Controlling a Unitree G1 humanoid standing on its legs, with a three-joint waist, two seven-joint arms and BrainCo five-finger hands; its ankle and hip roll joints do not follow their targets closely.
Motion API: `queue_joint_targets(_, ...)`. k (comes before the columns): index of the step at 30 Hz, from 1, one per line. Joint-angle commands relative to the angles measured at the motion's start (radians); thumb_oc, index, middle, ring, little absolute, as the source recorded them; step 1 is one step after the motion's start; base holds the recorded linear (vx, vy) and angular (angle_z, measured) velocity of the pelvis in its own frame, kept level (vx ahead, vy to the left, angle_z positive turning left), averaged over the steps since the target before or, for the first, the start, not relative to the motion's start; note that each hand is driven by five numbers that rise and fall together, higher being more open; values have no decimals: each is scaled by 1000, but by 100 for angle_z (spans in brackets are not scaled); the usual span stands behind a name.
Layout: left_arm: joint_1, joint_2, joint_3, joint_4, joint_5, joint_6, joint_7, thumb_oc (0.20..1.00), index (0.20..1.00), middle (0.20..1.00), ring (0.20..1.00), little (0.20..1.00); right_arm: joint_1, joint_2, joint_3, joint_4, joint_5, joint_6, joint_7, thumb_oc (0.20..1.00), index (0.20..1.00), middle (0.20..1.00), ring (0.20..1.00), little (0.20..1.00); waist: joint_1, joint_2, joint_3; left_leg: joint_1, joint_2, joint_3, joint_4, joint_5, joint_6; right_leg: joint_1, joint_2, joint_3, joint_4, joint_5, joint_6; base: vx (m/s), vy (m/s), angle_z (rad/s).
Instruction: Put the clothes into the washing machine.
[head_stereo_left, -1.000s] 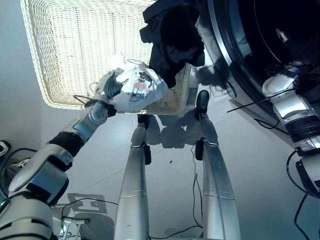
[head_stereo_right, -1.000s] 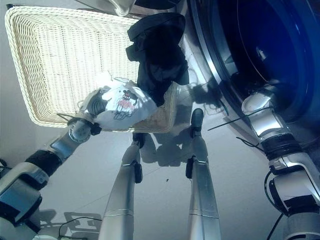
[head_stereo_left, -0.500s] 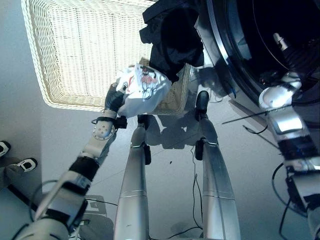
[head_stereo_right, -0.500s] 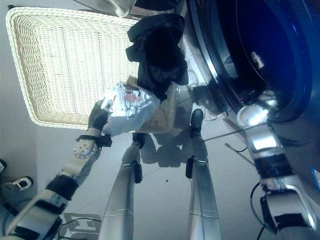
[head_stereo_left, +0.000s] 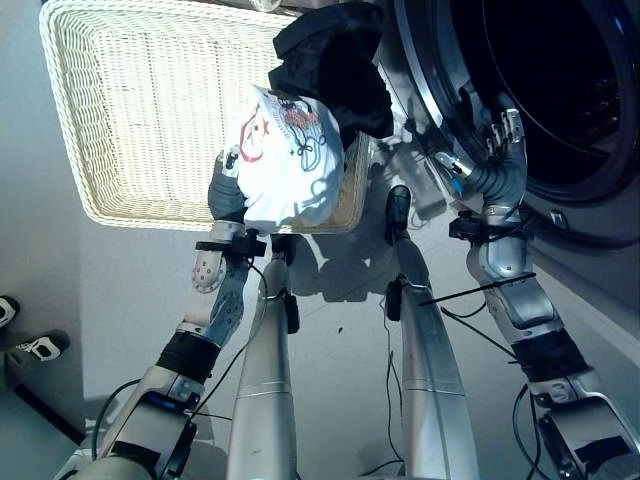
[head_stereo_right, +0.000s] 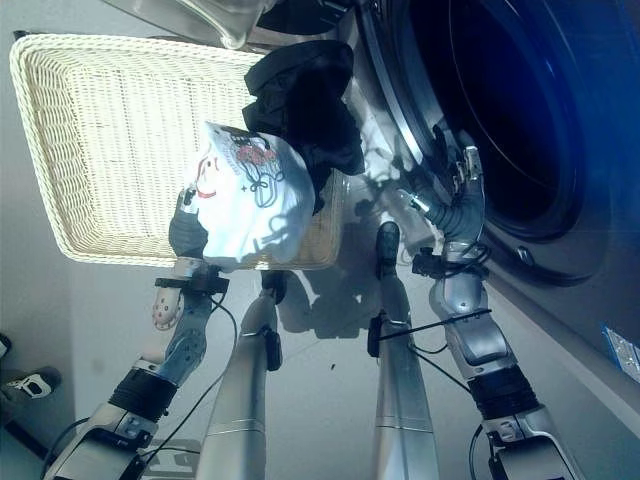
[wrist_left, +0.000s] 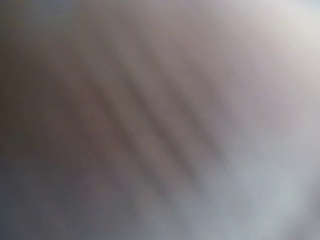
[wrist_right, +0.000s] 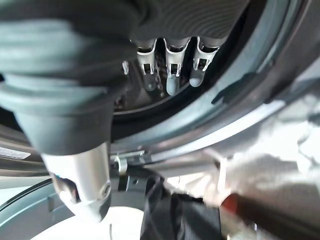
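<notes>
The left hand (head_stereo_left: 228, 196) was raised over the near rim of the white wicker basket (head_stereo_left: 130, 110), its fingers bunched into a white printed T-shirt (head_stereo_left: 288, 160) that hung in the air above the basket's corner. A dark garment (head_stereo_left: 335, 62) lay draped over the basket's edge nearest the washing machine (head_stereo_left: 560, 110). The basket's woven floor was otherwise bare. The right hand (head_stereo_left: 492, 165) stood at the lip of the machine's dark drum opening, fingers straight and holding nothing; I couldn't make out anything inside the drum
</notes>
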Motion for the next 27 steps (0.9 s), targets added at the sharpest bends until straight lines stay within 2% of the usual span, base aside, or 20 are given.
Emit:
queue_joint_targets(1, 6, -10, 45, -111, -44, -77, -68, 200, 200, 200, 200, 200, 22, -13, 0, -128, 61, -72, 69, 1000, 1000, 1000, 1000, 1000, 9, 20, -16, 23, -114, 41, -52, 32, 107, 47, 103, -121, 76, -67, 41, 34, 2, -1)
queue_joint_targets(4, 16, -17, 46, -140, -33, -75, -78, 200, 200, 200, 200, 200, 32, -5, 10, -144, 136, -57, 143, 1000, 1000, 1000, 1000, 1000, 10, 19, -16, 30, -115, 39, -52, 30, 108, 54, 102, -121, 77, -70, 43, -12, -3, 0)
queue_joint_targets(5, 7, -15, 49, -146, -30, -76, -77, 200, 200, 200, 200, 200, 24, -8, 6, -148, 147, -52, 153, 1000, 1000, 1000, 1000, 1000, 9, 18, -16, 4, -115, 46, -56, 53, 111, 31, 99, -128, 68, -46, 35, 0, 0, 0)
queue_joint_targets(6, 16, -18, 45, -152, -26, -74, -77, 200, 200, 200, 200, 200, 32, -2, 15, -148, 171, -39, 180, 1000, 1000, 1000, 1000, 1000, 11, 19, -16, 30, -115, 38, -52, 31, 108, 54, 102, -122, 77, -69, 43, 0, 0, 0)
queue_joint_targets(7, 15, -15, 43, -162, -30, -70, -78, 200, 200, 200, 200, 200, 32, -2, 20, -151, 200, -23, 215, 1000, 1000, 1000, 1000, 1000, 12, 19, -16, 31, -115, 38, -52, 32, 108, 54, 101, -123, 77, -68, 43, 0, 0, 0)
queue_joint_targets(8, 4, -12, 48, -178, -25, -68, -81, 200, 200, 200, 200, 200, 23, -6, 29, -159, 222, -1, 262, 1000, 1000, 1000, 1000, 1000, 13, 18, -16, 3, -117, 44, -58, 58, 111, 30, 96, -132, 65, -42, 35, -34, -15, -1)
queue_joint_targets(10, 2, -6, 43, -197, -16, -62, -78, 200, 200, 200, 200, 200, 21, -15, 47, -173, 245, 24, 306, 1000, 1000, 1000, 1000, 1000, 17, 18, -16, 3, -119, 40, -62, 62, 111, 31, 93, -135, 63, -39, 35, -17, -12, 0)
queue_joint_targets(11, 2, -5, 40, -202, -3, -60, -74, 200, 200, 200, 200, 200, 19, -18, 53, -177, 254, 32, 323, 1000, 1000, 1000, 1000, 1000, 17, 18, -16, 4, -119, 39, -62, 63, 111, 31, 93, -136, 62, -38, 35, 32, -20, 1)
queue_joint_targets(12, 12, -3, 32, -208, -12, -55, -82, 200, 200, 200, 200, 200, 27, -21, 65, -182, 280, 45, 358, 1000, 1000, 1000, 1000, 1000, 20, 18, -16, 31, -120, 30, -59, 40, 107, 55, 95, -131, 70, -61, 44, 0, 0, 0)
queue_joint_targets(17, -3, 9, 13, -235, 23, -57, -79, 200, 200, 200, 200, 200, 9, -24, 114, -216, 412, 105, 493, 1000, 1000, 1000, 1000, 1000, 25, 18, -16, 25, -123, 25, -64, 52, 107, 51, 92, -135, 61, -52, 42, 0, 0, 0)
queue_joint_targets(23, -18, 17, -13, -262, 90, -54, -60, 200, 200, 200, 200, 200, -20, -13, 165, -249, 467, 150, 534, 1000, 1000, 1000, 1000, 1000, 32, 20, -16, 34, -126, 20, -63, 49, 105, 61, 93, -137, 61, -58, 43, 0, 0, 0)
queue_joint_targets(25, -43, 18, -15, -273, 117, -49, -54, 200, 200, 200, 200, 200, -51, -4, 182, -257, 462, 167, 540, 1000, 1000, 1000, 1000, 1000, 34, 21, -16, -1, -128, 25, -70, 81, 108, 31, 89, -145, 48, -28, 34, -43, -3, 0)
queue_joint_targets(27, -49, 19, -25, -277, 128, -48, -52, 200, 200, 200, 200, 200, -56, 3, 192, -259, 469, 177, 551, 1000, 1000, 1000, 1000, 1000, 34, 22, -16, 0, -129, 24, -70, 83, 108, 32, 89, -145, 45, -26, 34, -18, -1, 0)
